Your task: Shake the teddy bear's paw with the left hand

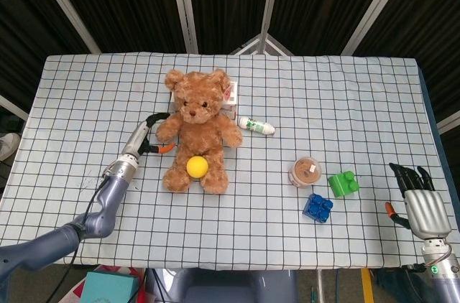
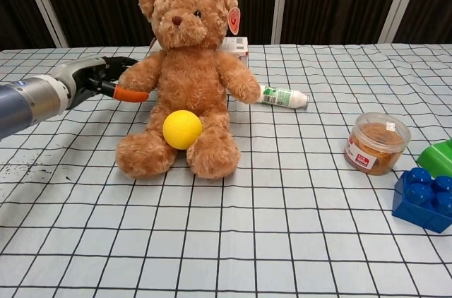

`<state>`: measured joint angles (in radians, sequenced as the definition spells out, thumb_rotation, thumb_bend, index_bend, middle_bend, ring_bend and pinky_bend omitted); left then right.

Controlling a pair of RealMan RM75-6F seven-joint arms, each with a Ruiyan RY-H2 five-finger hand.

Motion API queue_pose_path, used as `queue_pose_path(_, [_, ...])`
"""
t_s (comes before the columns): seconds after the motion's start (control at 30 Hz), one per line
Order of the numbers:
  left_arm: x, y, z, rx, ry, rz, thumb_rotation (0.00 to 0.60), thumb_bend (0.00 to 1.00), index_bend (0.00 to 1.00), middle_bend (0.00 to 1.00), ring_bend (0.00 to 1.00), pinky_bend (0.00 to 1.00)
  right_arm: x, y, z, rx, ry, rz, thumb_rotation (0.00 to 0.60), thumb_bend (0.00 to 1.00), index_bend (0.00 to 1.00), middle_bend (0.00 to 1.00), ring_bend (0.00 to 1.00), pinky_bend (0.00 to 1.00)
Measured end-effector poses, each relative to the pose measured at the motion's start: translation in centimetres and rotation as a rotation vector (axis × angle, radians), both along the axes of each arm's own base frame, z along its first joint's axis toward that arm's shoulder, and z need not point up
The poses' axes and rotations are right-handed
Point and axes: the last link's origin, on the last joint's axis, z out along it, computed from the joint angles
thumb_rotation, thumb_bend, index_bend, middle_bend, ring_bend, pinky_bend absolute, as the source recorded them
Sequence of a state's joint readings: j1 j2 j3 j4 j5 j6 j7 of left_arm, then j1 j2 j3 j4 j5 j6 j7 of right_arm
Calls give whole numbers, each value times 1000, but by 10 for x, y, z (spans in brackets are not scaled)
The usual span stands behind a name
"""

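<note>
Nearest the robot, the right hand (image 1: 419, 199) rests at the table's (image 1: 345, 102) front edge, fingers spread and holding nothing — well apart from everything else. Further in, the left hand (image 2: 99, 80) has its fingers closed around the teddy bear's paw (image 2: 138, 80), with an orange fingertip showing beneath it. The teddy bear (image 2: 185, 72) sits upright, mid-table, a yellow ball (image 2: 182, 129) in its lap. It looks soft and light — the plush paw should squash under a gentle grip, and a hard shake could topple it.
</note>
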<state>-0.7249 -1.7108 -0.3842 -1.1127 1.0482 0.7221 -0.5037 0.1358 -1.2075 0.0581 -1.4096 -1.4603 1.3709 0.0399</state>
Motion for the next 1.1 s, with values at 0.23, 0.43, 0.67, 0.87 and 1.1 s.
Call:
queue_pose_path(0.23, [-3,-18,20,-7,-89,-13,600,273,0,0,0,0,2,0,-2,10,-3,6,600,367,8,136,128,49])
queue_pose_path(0.43, [-29,-50,62,17,-82,-22,600,275,110,22,0,0,3,1,0,3,-6,13,600,367,9,136,128,49])
queue_pose_path(0.67, [-65,-96,109,168,156,-72,600,294,156,38,0,0,7,3,0,0,-12,33,600,368,9,136,128,49])
queue_pose_path(0.87, [-89,-122,127,286,453,-98,600,303,157,38,0,0,9,4,3,-10,-20,39,600,366,9,136,128,49])
queue_pose_path(1.1, [-111,-149,139,380,622,-95,600,307,167,38,0,0,9,5,5,-12,-24,41,600,366,8,136,128,49])
